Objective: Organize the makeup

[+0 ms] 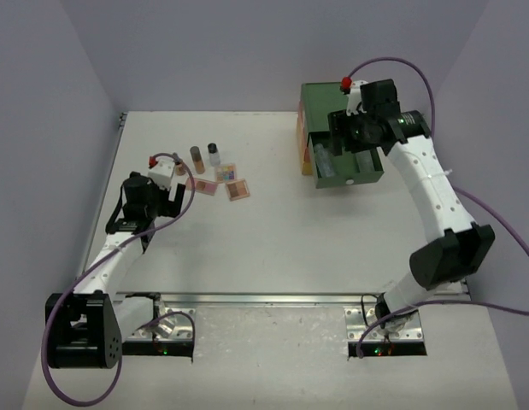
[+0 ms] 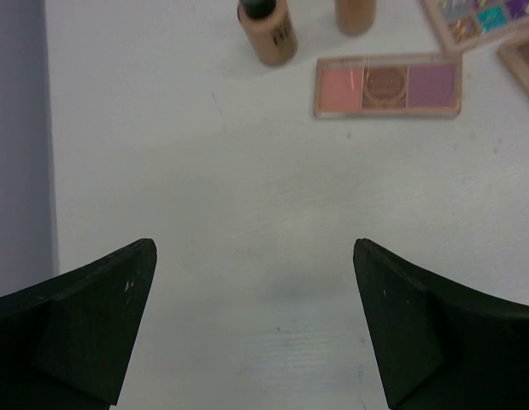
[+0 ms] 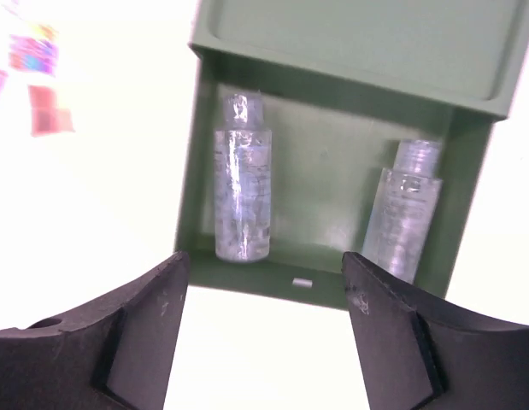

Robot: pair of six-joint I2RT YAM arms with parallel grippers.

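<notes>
1. My right claw (image 3: pixel 266 265) hangs released, fingers spread, nothing between them; everything else reads outward from here.
2. Dead ahead the green drawer (image 3: pixel 324 162) stands pulled out; a clear bottle (image 3: pixel 242 201) lies flat in it at eleven o'clock, a second clear bottle (image 3: pixel 402 218) at one o'clock, caps toward twelve, a bare strip between them.
3. This drop looks done to me; the tidy exit is straight back toward six, fingers wide, so no pad clips the drawer's front lip or sets a bottle rolling.
4. My left claw (image 2: pixel 254 248) is spread wide too, empty, over bare table (image 2: pixel 204 196); an amber bottle (image 2: pixel 268 34) stands at twelve, a three-pan palette (image 2: pixel 387 85) lies flat at one o'clock, both well ahead.
5. For the bottle I'd close on the body below the cap; the palette is thin, so I'd come in low across its short sides; the neighbours stand close, so a slow approach.
</notes>
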